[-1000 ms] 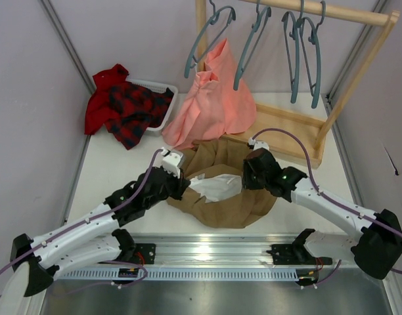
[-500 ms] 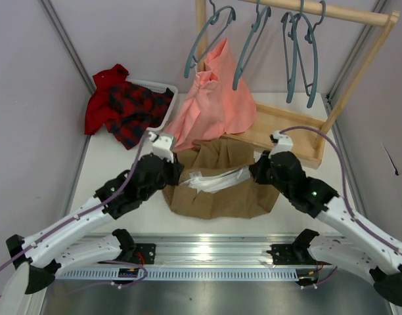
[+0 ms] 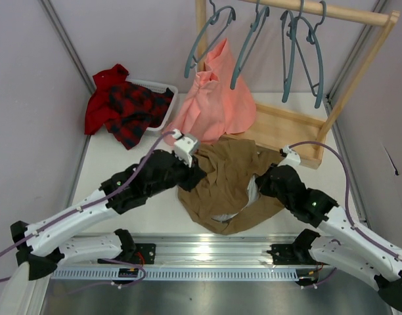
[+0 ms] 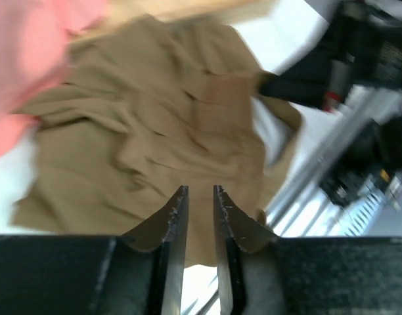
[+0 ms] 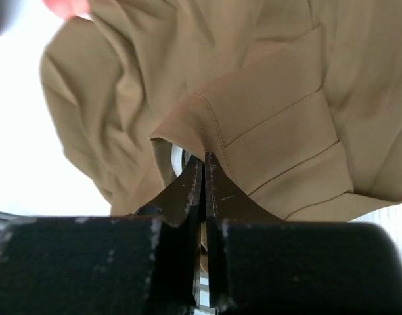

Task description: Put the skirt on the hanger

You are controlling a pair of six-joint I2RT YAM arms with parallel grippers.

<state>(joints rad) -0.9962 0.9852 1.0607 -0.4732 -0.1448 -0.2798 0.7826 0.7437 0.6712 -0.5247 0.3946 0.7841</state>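
The khaki skirt (image 3: 227, 180) lies crumpled on the white table between my two arms. My left gripper (image 3: 196, 172) hovers at its upper left edge. In the left wrist view its jaws (image 4: 200, 188) stand slightly apart and empty, with the skirt (image 4: 155, 131) below them. My right gripper (image 3: 262, 178) is at the skirt's right side, shut on a folded hem of the skirt (image 5: 273, 131) in the right wrist view (image 5: 204, 156). Several slate grey-blue hangers, such as this hanger (image 3: 251, 46), hang on the rail at the back.
A salmon-pink garment (image 3: 211, 108) hangs from the wooden rack (image 3: 362, 65) just behind the skirt. The rack's base (image 3: 286, 125) lies behind my right gripper. A red-and-black plaid garment (image 3: 125, 108) fills a white tray (image 3: 167, 105) at the back left. A metal rail (image 3: 207, 252) runs along the near edge.
The skirt was stretched between both grippers; now the left gripper has let go and moved right, and the skirt has collapsed into a heap. The right gripper still holds it.
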